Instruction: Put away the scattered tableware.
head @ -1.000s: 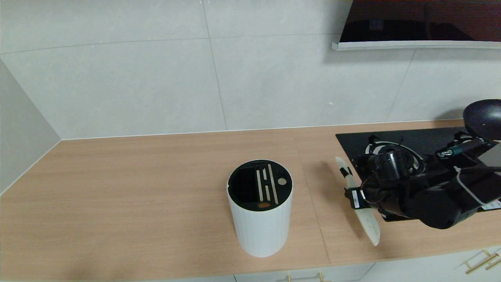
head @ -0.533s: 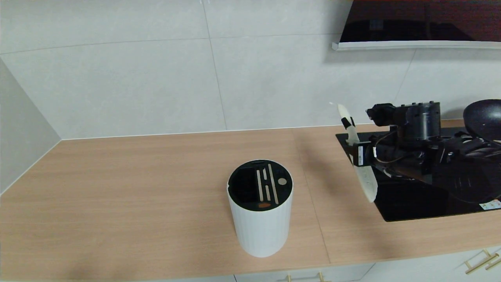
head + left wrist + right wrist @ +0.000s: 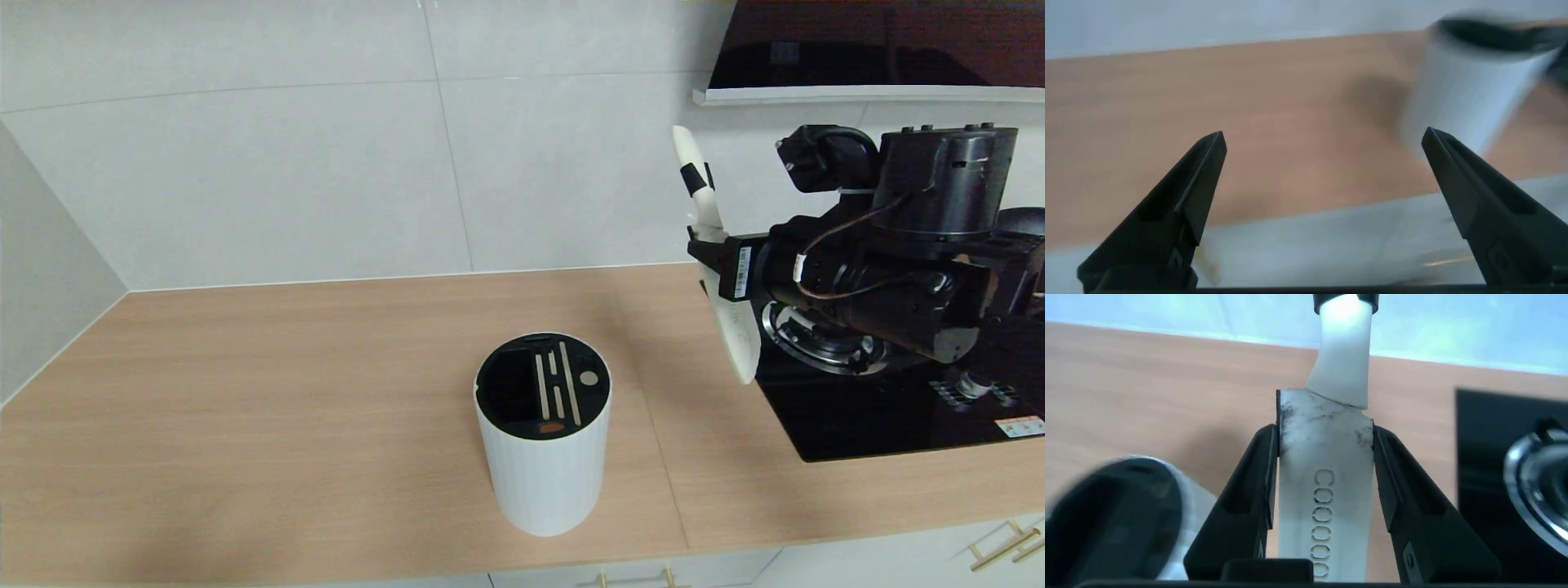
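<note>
One wood counter [image 3: 286,392] w/ black hob [image 3: 857,420] at R; white slotted holder [image 3: 543,465] stands mid-counter. R gripper [image 3: 720,273] pinches white knife [image 3: 737,339] mid-length, near upright, in air by hob edge, apart from holder. L gripper [image 3: 1323,139] spread wide.

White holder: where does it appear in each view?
Head view: white holder at centre, standing on the wooden counter.
Left wrist view: holder beyond the open left pincer, blurred.
Right wrist view: holder beside the knife clamped in the right pincer.
Shared landmark: the wooden counter.
</note>
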`<state>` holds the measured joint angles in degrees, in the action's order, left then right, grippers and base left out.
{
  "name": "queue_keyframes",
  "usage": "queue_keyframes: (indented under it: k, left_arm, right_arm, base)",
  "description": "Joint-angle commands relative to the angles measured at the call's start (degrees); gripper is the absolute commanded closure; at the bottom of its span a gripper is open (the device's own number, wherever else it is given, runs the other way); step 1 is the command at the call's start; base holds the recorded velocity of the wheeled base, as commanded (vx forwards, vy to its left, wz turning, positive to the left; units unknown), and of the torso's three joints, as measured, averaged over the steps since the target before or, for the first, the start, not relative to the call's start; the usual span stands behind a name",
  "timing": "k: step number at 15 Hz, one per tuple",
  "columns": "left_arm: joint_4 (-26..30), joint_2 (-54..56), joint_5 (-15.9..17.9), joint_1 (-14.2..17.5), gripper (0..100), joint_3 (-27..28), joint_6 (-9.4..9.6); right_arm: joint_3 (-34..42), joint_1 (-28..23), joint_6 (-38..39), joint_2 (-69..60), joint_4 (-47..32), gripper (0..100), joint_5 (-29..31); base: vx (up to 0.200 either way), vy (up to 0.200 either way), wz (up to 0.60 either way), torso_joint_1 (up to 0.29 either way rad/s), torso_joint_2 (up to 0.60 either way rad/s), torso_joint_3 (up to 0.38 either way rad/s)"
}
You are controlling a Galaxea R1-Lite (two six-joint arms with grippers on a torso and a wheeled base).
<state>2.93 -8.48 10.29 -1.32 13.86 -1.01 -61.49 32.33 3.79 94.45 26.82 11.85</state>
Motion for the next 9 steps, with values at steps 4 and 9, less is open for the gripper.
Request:
queue_keyframes:
  k: [4,9]
  left_arm:
    - [-10.48,-53.57,10.98,-12.22,0,32.55,-12.87]
    - [-47.4,-73.69,10.98,-25.4,0,27.1,-37.66]
  right_arm:
    - [1.72,6.61,0.08,-2.34,-0.1,100,0.63]
    - [4.01,12.85,0.08,-4.63,-0.01,100,2.21]
  base:
    - [0.0,0.0,0.0,0.0,0.0,0.0]
    - [0.0,0.0,0.0,0.0,0.0,0.0]
